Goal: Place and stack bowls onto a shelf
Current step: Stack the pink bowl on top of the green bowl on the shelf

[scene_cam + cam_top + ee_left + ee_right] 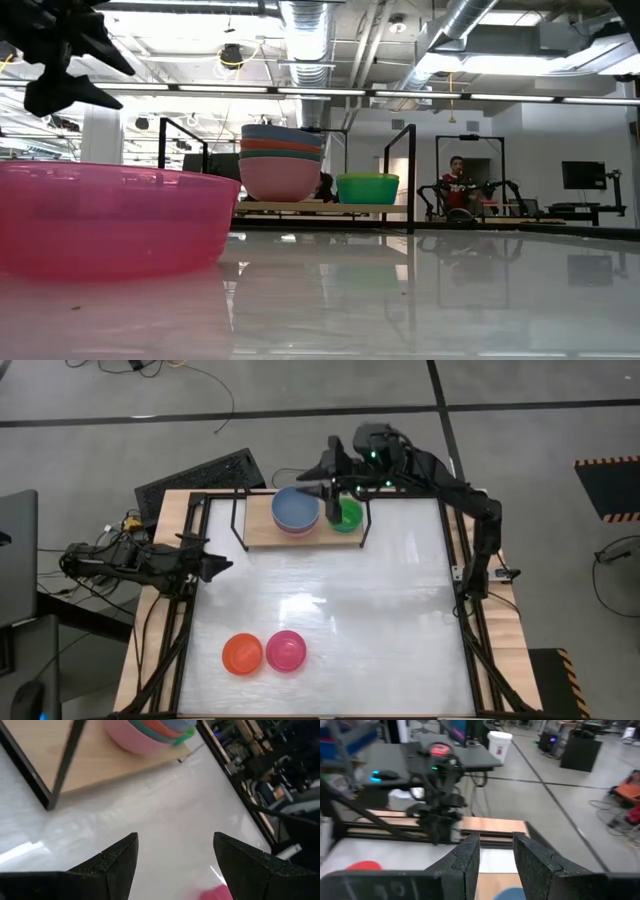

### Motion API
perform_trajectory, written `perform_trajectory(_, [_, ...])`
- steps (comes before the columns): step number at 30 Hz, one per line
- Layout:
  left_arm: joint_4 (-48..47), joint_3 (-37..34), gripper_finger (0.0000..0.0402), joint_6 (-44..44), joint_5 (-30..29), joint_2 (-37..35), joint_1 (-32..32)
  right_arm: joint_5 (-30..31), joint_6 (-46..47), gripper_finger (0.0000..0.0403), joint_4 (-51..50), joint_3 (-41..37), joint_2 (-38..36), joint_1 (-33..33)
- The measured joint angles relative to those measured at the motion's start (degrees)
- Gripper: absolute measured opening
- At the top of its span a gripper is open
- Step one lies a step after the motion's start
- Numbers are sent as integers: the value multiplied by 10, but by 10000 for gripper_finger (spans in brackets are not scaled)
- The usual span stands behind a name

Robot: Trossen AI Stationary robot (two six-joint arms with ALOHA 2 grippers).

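The light-wood shelf (pixel 262 530) stands at the table's far edge. On it is a stack of bowls (pixel 296 510) with a grey-blue one on top and a pale pink one at the bottom (pixel 280 178). A green bowl (pixel 347 515) sits beside the stack. An orange bowl (pixel 241 653) and a magenta bowl (pixel 286 650) rest on the table near its near edge. My right gripper (pixel 330 493) hovers above the shelf between stack and green bowl, its fingers (pixel 496 855) a narrow gap apart and holding nothing. My left gripper (pixel 175 855) is open, raised at the table's left side (pixel 215 565).
Thin black uprights (pixel 411 178) frame the shelf, and one stands close in the left wrist view (pixel 62 765). A large black panel lies beyond the table's far left corner. A person (pixel 457 180) sits in the room behind. Bare white tabletop (pixel 380 620) spans the middle and right.
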Motion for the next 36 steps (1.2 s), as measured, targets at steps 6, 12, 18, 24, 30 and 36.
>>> perform_trajectory(6, [1, 0, 245, 24, 26, 0, 0, 0, 38, 143, -2, 0, -7, 51])
perform_trajectory(12, [40, 0, 245, 70, 56, 0, 0, 0, 104, 143, 7, 1, -30, 101])
perform_trajectory(18, [72, 0, 245, 105, 76, 0, 0, 1, 154, 143, -13, 0, -42, 155])
perform_trajectory(24, [99, 0, 245, 105, 114, 0, 0, 29, 166, 143, -71, 1, -34, 208])
perform_trajectory(30, [105, 0, 245, 105, 110, 0, 0, 115, 209, 143, -188, -1, -3, 241])
perform_trajectory(36, [103, 0, 245, 107, 78, 0, 0, 99, 221, 143, -223, -1, 58, 254])
